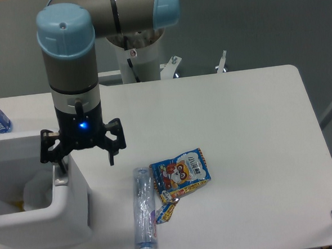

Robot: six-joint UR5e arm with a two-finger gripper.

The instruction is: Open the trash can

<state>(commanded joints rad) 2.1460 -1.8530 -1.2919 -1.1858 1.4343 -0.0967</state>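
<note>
Since the trash can [41, 211] sits at the table's [239, 125] left edge, the arm hangs over its right rim. Lid looks up already, interior visible. Gripper [84, 157] fingers spread, holding nothing, one finger beside the grey tab [60, 179], probably for pressing. Bottle [143, 209] and snack packet [181, 174] lie clear.

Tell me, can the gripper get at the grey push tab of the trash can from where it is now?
Probably yes. The gripper hangs open over the right edge of the trash can, one of its fingers just above the grey push tab, and nothing lies between them.
</note>
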